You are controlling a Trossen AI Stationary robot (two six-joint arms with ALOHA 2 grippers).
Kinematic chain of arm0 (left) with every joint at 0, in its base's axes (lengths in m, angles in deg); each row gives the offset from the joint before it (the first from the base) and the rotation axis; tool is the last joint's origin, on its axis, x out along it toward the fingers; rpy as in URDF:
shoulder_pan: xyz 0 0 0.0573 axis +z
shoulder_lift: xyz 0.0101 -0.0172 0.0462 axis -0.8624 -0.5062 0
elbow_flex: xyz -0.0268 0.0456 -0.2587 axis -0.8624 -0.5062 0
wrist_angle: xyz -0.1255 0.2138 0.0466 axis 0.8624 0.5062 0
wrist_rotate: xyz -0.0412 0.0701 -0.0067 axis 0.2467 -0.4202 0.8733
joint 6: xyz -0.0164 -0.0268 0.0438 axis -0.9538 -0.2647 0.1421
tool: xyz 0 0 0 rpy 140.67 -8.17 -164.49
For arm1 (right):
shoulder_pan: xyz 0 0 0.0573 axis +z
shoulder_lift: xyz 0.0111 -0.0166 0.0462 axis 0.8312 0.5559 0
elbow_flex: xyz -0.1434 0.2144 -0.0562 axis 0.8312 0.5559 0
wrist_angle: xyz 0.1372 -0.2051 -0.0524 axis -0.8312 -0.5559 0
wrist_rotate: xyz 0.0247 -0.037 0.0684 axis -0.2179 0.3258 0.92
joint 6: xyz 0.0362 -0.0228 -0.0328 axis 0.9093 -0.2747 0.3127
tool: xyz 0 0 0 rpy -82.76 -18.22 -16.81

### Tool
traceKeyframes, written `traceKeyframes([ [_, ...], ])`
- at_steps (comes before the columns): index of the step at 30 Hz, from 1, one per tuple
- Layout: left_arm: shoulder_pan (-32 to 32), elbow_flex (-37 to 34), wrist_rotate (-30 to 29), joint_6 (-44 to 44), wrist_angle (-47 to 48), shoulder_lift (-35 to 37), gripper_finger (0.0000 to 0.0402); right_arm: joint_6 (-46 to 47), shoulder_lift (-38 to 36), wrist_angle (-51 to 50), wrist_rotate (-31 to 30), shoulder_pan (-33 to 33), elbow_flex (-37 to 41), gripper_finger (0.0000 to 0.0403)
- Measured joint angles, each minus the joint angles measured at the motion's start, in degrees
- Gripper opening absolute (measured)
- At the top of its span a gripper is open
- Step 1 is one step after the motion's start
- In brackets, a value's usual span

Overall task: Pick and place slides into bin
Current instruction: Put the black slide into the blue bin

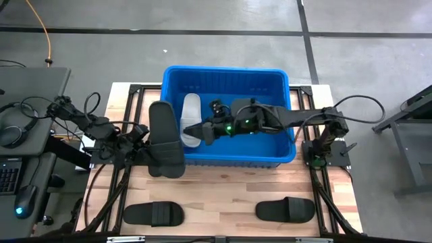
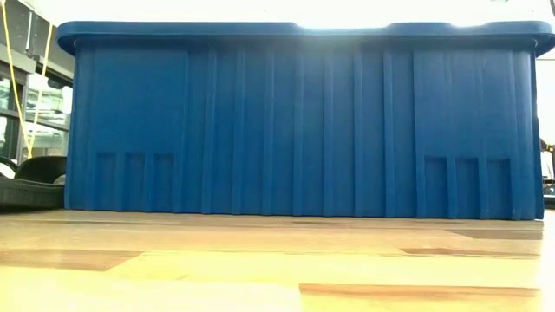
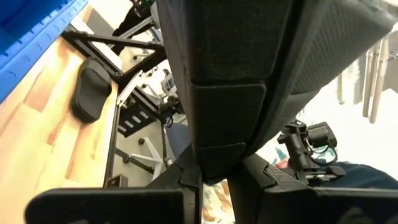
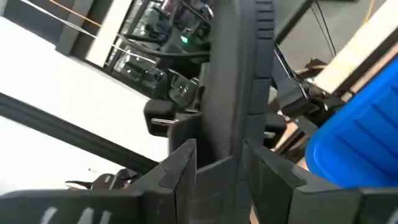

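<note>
A black slide (image 1: 165, 138) hangs over the left end of the blue bin (image 1: 223, 69), held from the left side only. My left gripper (image 1: 144, 142) is shut on it from the table's left. My right gripper (image 1: 187, 130) reaches across the bin from the right and is part open at its other side. A white slide (image 1: 191, 108) lies inside the bin at its left end, partly under my right gripper. Two more black slides (image 1: 154, 213) (image 1: 285, 210) lie flat on the table near its front edge. My left gripper pinches the black slide's left long side (image 3: 214, 163) between its two fingers, coming level from the table's left. Whether it has strap or sole there, I cannot tell. The slide is lifted clear and rises broad in front of the wrist camera. My right gripper is part open, with the same slide's right side (image 4: 221, 146), about mid-length, between its two fingers (image 4: 183, 163). The fingers come about level from the table's right, over the bin. In the right wrist view the slide stands edge-on between them, lifted clear.
The bin's tall ribbed near wall (image 2: 295, 121) fills the low view, with bare wooden table (image 2: 277, 260) in front of it. A low dark shape (image 2: 33, 180) sits beside the bin's left corner. Desks, cables and metal frames stand beyond both table ends.
</note>
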Motion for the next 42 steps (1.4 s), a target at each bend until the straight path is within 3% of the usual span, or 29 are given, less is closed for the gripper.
traceKeyframes([
  [9,0.0,0.0,1.15,-0.19,-2.08,-0.9,0.0035,0.26,0.88,0.85,0.71,-0.26,0.07,0.0155],
  [14,0.0,0.0,1.24,-0.14,-1.43,-0.91,0.0035,-0.46,0.86,3.16,3.38,-0.29,0.04,0.0181],
  [20,-0.04,0.0,1.09,-0.16,-0.82,-0.89,0.0035,-3.56,0.51,2.68,7.8,0.78,0.04,0.0181],
  [25,0.06,0.0,-1.37,1.21,1.62,-0.42,0.0035,-4.04,0.09,-2.6,3.19,2.62,0.07,0.0172],
  [29,0.01,0.0,-2.07,0.07,4.84,-0.09,0.0035,-5.74,-0.52,-5.22,3.73,4.3,0.0,0.0174],
  [34,0.0,0.0,-5.71,0.09,4.38,0.24,0.0035,-9.63,-0.34,-7.02,-3.76,7.89,0.0,0.0172],
  [42,0.0,0.0,-4.64,-0.29,4.32,0.47,0.0035,-18.53,-0.91,-11.35,-14.91,11.85,0.0,0.0168],
])
